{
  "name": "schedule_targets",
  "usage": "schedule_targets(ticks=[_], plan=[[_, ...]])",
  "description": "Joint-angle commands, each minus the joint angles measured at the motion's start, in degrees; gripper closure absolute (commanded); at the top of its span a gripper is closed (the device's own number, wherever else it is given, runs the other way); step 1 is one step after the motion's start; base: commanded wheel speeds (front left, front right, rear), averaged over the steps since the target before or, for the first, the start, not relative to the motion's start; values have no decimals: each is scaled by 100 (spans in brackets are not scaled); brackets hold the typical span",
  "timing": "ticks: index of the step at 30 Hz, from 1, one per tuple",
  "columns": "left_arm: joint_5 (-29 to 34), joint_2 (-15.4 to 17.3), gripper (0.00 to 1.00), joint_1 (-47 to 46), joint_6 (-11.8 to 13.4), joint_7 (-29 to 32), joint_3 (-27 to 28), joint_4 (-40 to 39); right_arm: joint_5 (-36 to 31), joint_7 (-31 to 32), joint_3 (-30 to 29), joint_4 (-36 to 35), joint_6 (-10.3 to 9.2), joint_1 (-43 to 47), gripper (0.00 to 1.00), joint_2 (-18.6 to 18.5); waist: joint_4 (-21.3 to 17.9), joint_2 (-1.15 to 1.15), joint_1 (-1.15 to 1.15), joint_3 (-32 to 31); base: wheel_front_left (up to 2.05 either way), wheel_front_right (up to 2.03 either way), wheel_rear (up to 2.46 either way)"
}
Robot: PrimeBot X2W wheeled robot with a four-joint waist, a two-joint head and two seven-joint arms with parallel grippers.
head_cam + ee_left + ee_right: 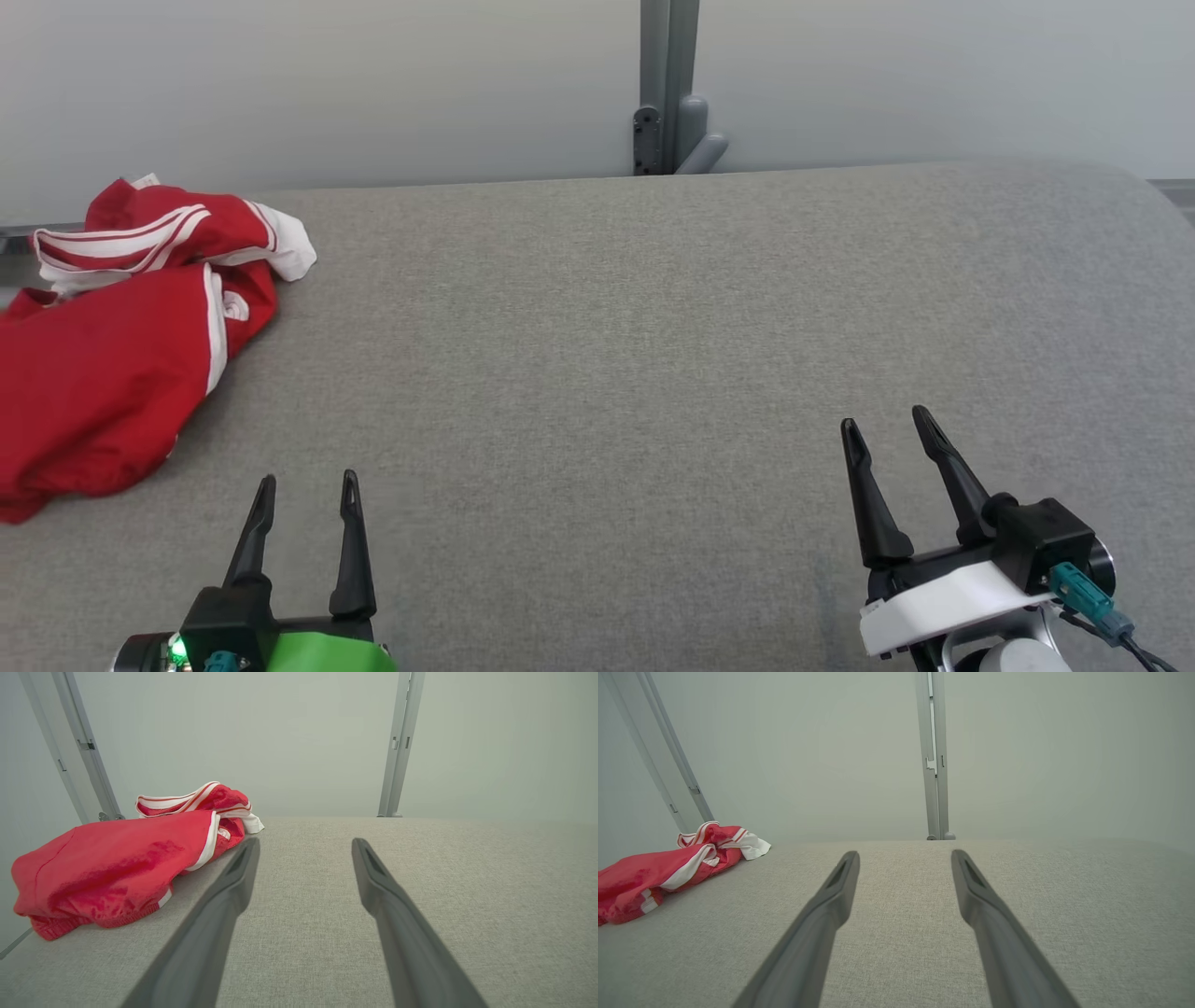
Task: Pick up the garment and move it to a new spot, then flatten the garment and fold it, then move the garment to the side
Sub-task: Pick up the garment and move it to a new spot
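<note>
A red garment (112, 355) with white stripes lies crumpled at the far left of the grey fabric surface (653, 355). It also appears at the left of the left wrist view as the garment (117, 868) and further off as the garment (668, 872) in the right wrist view. My left gripper (308, 481) stands open at the lower left, just right of the garment's near edge and apart from it. My right gripper (887, 425) stands open at the lower right, far from the cloth. Nothing sits between either pair of fingers (233, 882) (971, 886).
A pale wall runs behind the surface, with a grey upright post (667, 84) at its middle and a second slanted post (79, 746) behind the garment. The surface's back edge lies close behind the garment.
</note>
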Motion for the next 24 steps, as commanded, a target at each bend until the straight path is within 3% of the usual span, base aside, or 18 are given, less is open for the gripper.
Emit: schedule_targets(ticks=[1, 14, 18, 24], plan=[[33, 35, 0, -30, 12, -5, -15, -1, -25, -17, -20, -19, 2, 82, 0, -19, 305, 39, 0, -42, 0, 0, 0], [181, 37, 0, 192, -39, -5, 211, 22, 152, -17, 105, 9, 2, 247, 0, -18, 2155, 39, 0, -325, 0, 0, 0], [214, 36, 0, 279, -57, -4, 271, -5, 200, -17, 137, 24, 2, 265, 0, -18, 2507, 39, 0, -355, 0, 0, 0], [114, 31, 0, 485, 60, -5, 522, -240, 152, -17, 459, 132, 1, -30, 0, -22, 2667, 39, 0, -173, 0, 0, 0]])
